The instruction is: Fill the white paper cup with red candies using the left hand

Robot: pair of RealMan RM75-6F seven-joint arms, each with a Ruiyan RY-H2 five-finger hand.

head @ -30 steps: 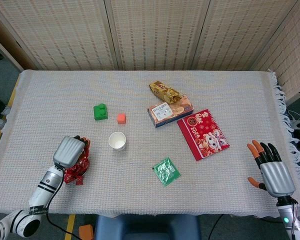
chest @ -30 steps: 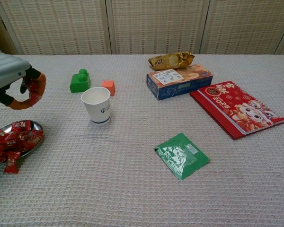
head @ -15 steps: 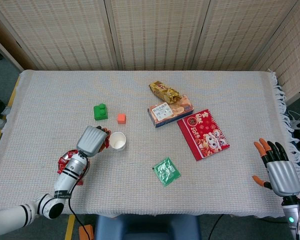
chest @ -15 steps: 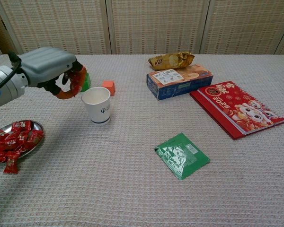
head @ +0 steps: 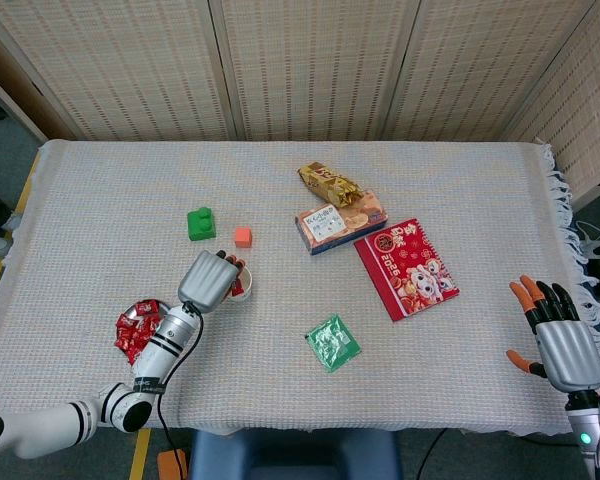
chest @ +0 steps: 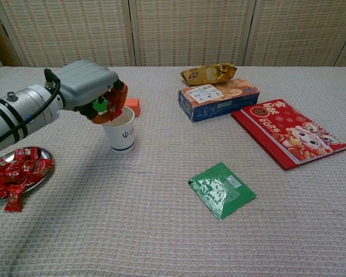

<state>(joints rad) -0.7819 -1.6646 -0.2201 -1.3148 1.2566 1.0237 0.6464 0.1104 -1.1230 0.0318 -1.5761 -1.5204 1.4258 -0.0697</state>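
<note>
Left of centre, over the white paper cup (chest: 120, 131), I have the left hand (chest: 91, 88) curled above the rim, its fingers (chest: 113, 105) pinching a red candy (head: 238, 289). At lower left, the rest of the red candies (chest: 14, 171) sit on a metal dish (chest: 44, 153). At the far lower right, my right hand (head: 558, 345) hangs with fingers spread, holding nothing.

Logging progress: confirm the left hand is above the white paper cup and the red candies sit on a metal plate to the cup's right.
Wrong side: in the chest view the metal plate of red candies lies left of the white paper cup. The left hand is indeed above it.
</note>
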